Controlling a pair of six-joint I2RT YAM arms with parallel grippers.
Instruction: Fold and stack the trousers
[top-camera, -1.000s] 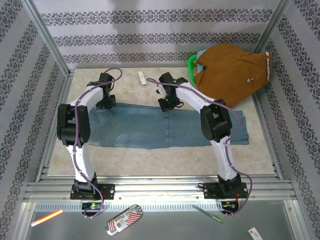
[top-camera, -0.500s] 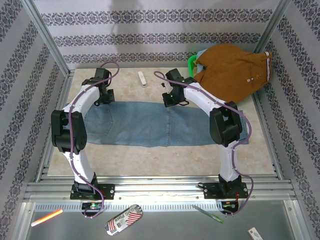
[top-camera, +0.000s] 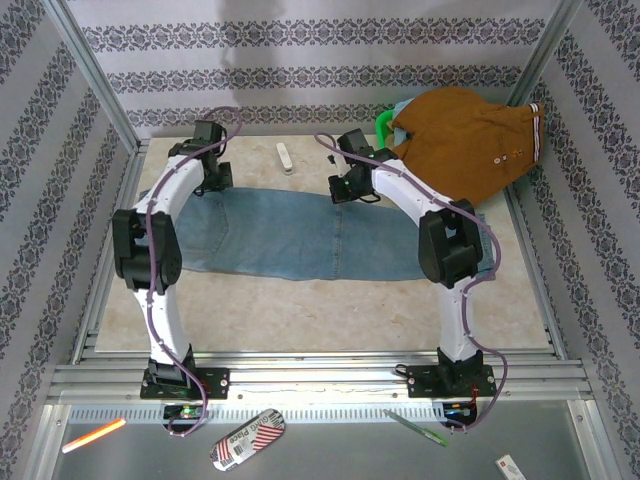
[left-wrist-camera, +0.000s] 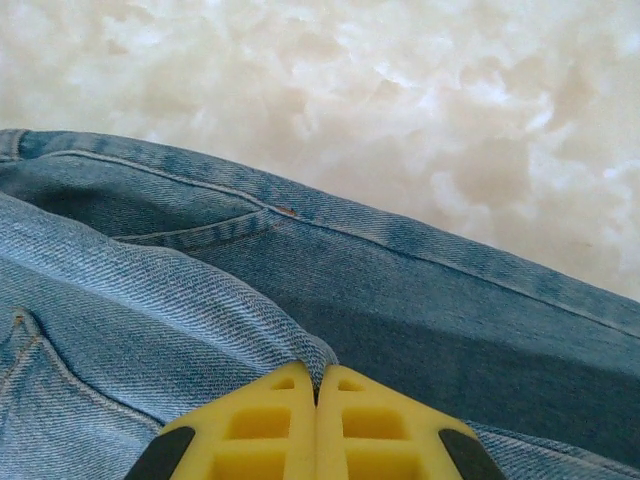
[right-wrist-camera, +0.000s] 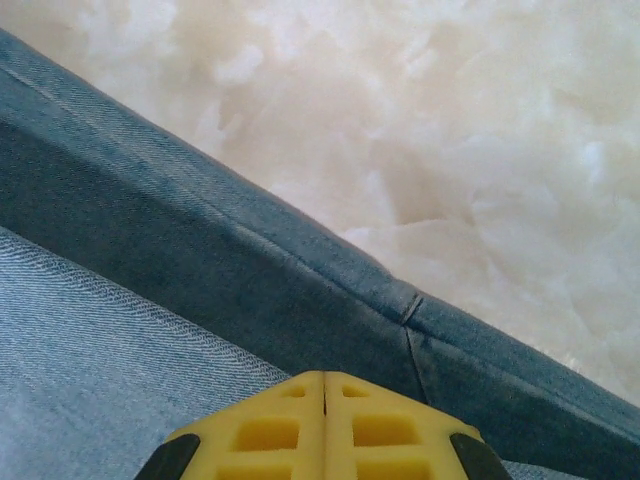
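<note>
Trousers (top-camera: 300, 235) lie flat across the marbled beige tabletop (top-camera: 300, 315), waist on the left. The left gripper (left-wrist-camera: 318, 372) is squeezed together on a denim fold by the pocket, and the right gripper (right-wrist-camera: 323, 378) is clamped on the far edge mid-leg. Since a second ago, both arms and the trousers have slid toward the back wall. Patterned wallpaper (top-camera: 300, 60) all round, with a brown garment (top-camera: 460, 140) in the far right corner.

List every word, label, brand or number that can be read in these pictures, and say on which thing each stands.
Red-and-white striped flat packet on the grey metal ledge: dark print, too blurred to read.
Small white card at the near right corner: a red mark, too small to read.
Faded light-blue denim trousers: no label or print to be seen.
</note>
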